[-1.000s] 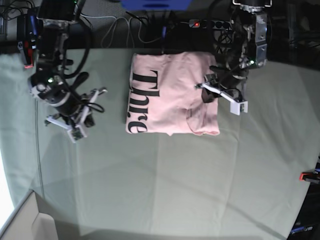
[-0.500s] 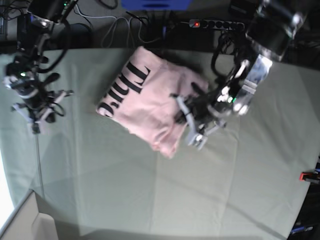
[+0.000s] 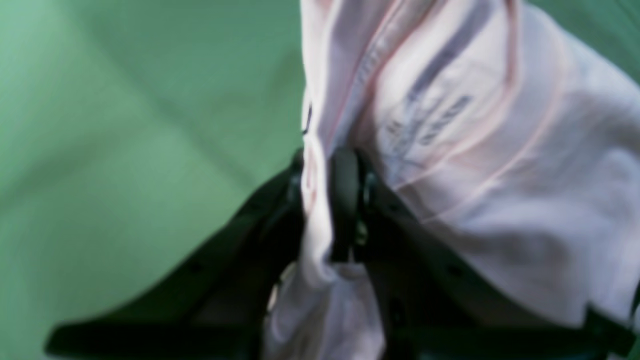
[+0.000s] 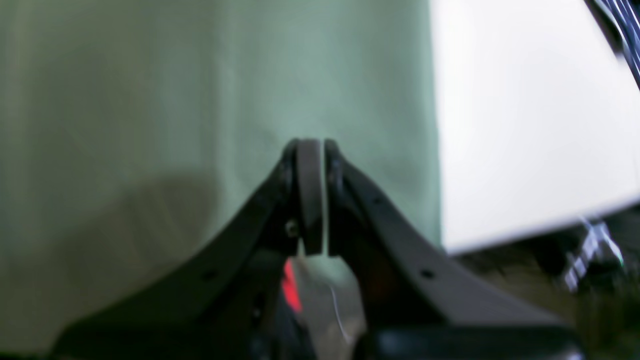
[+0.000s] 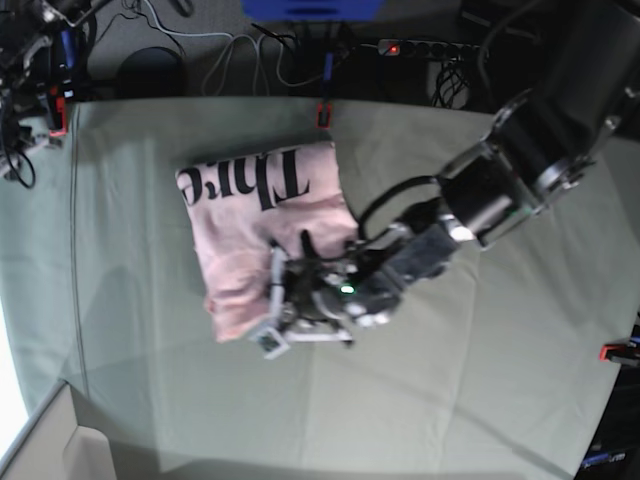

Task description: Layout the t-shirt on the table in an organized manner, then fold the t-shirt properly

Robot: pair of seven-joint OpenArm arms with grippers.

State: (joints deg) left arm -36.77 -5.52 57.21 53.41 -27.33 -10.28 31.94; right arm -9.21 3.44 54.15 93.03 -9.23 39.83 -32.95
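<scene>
The left gripper (image 3: 327,200) is clamped on a bunched edge of the t-shirt (image 5: 262,235), at the folded bundle's 5 o'clock corner. The bundle lies on the table (image 5: 500,400), long axis running 11 to 5 o'clock, lettering at the far end. The right gripper (image 4: 311,195) is clenched on nothing.

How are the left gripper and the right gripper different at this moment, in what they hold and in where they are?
The left gripper is closed on a fold of the t-shirt; the right gripper is closed on nothing. The left gripper sits at the shirt's near edge, around the middle of the table; the right gripper is over bare cloth near a table edge, away from the shirt. Both have the same black fingers, but only the right one's are pressed together.
</scene>
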